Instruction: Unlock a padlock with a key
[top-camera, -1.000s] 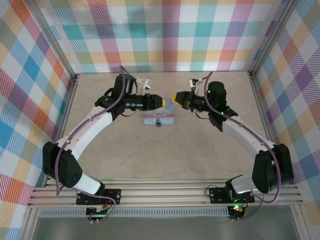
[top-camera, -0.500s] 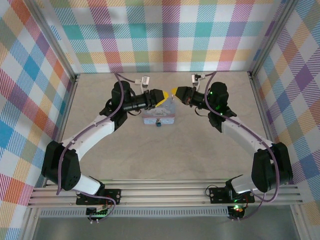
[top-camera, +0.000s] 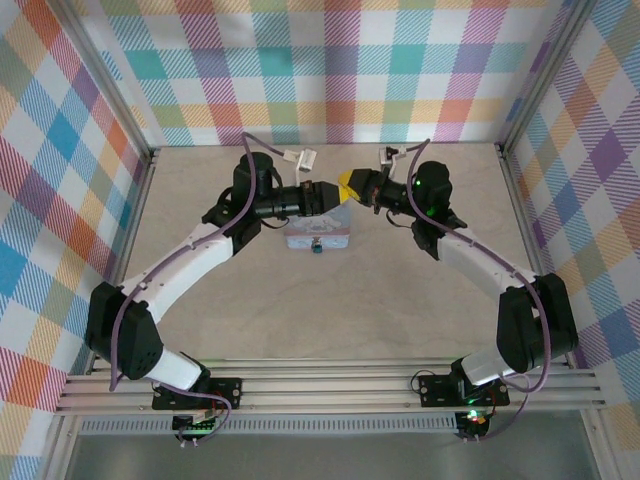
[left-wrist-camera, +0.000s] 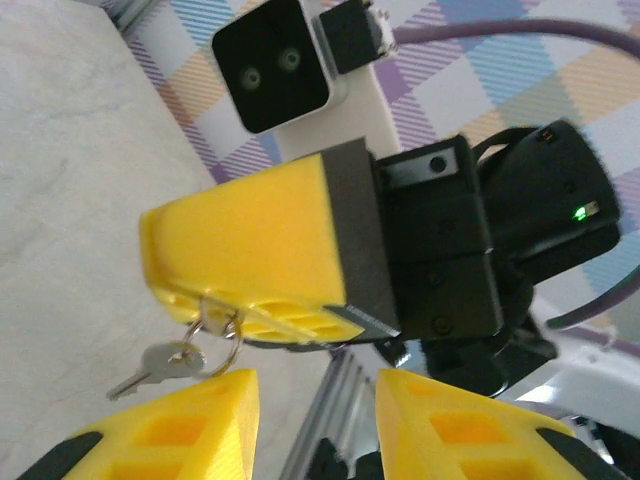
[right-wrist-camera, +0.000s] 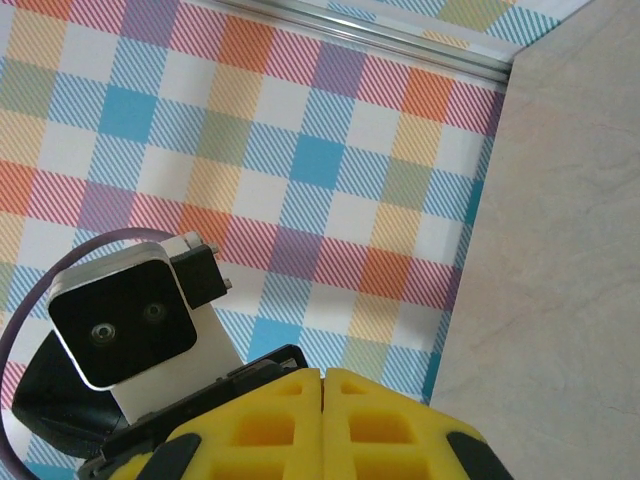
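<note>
Above the far edge of a pale blue printed tin (top-camera: 318, 232), my left gripper (top-camera: 325, 196) and right gripper (top-camera: 348, 186) meet tip to tip. The padlock (top-camera: 316, 247), a tiny dark lock with a teal spot, sits at the tin's near side. In the left wrist view the right gripper (left-wrist-camera: 200, 300) is shut on a key ring (left-wrist-camera: 218, 330), and a silver key (left-wrist-camera: 160, 365) dangles from it. My left gripper (left-wrist-camera: 315, 400) stands open just below, the key hanging beside its left fingertip (left-wrist-camera: 200, 415). The right wrist view shows the right gripper (right-wrist-camera: 322, 385) pressed shut.
Checked walls enclose the beige table (top-camera: 330, 300) on three sides, with metal rails (top-camera: 330, 385) along the near edge. The left wrist camera (right-wrist-camera: 120, 325) sits close in front of the right gripper.
Both grippers have lifted slightly and drawn together until their tips almost touch. The left wrist has turned and its jaws have narrowed a little.
</note>
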